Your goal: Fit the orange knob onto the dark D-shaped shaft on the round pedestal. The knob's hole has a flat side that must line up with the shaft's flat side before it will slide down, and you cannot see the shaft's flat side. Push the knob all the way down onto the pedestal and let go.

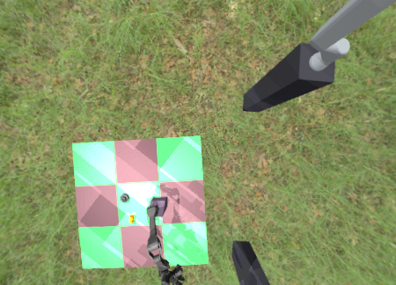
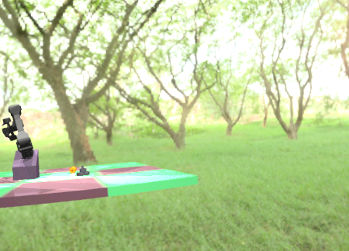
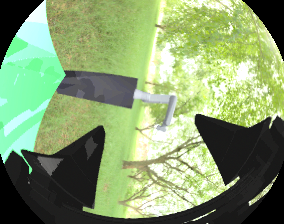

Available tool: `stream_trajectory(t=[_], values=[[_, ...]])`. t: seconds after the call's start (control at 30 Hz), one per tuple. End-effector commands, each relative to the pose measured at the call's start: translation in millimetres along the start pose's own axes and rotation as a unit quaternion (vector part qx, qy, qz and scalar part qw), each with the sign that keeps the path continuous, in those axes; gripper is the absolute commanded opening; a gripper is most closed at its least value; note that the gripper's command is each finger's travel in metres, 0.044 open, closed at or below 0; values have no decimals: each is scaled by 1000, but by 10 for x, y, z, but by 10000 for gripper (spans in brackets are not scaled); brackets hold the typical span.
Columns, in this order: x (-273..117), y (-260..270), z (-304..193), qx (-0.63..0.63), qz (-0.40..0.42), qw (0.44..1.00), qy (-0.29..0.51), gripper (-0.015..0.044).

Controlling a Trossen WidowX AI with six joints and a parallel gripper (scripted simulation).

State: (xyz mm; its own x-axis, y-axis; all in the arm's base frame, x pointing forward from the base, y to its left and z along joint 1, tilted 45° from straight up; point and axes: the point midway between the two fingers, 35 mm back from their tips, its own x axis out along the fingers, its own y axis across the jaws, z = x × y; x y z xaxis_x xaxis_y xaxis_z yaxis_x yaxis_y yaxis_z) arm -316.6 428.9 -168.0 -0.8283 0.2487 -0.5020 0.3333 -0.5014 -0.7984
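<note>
The orange knob [image 1: 132,218] [image 2: 73,170] is on the checkered table, off the pedestal, with a round yellow-orange face showing in the exterior view. The dark round pedestal [image 1: 125,198] [image 2: 82,173] stands near it, its short shaft [image 2: 82,167] pointing up. The shaft's flat side cannot be made out. My gripper [image 1: 181,274] [image 2: 6,129] [image 3: 151,124] is open and empty, raised high, well away from both and beyond the table's lower edge in the top view. Neither the knob nor the pedestal shows in the wrist view.
The arm's purple base block [image 1: 161,206] [image 2: 25,167] stands on the checkered table [image 1: 94,164] [image 2: 151,180], to the right of the knob in the top view. A large dark post with a grey arm [image 1: 288,77] [image 3: 98,89] is off the table. Another dark post [image 1: 248,262] is nearby.
</note>
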Motion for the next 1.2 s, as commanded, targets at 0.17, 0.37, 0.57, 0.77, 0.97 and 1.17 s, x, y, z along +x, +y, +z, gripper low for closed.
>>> stream_trajectory(t=[0.17,0.37,0.57,0.77,0.97,1.17], values=[[-1099,800,-1275,313,92,915,237,440],[-2106,1473,-1635,491,128,786,354,440],[-3021,2076,-1660,611,168,622,460,440],[-4117,2688,-1272,701,220,396,552,440],[-5154,3074,-535,725,286,165,604,440],[-5761,3180,27,710,336,36,618,440]])
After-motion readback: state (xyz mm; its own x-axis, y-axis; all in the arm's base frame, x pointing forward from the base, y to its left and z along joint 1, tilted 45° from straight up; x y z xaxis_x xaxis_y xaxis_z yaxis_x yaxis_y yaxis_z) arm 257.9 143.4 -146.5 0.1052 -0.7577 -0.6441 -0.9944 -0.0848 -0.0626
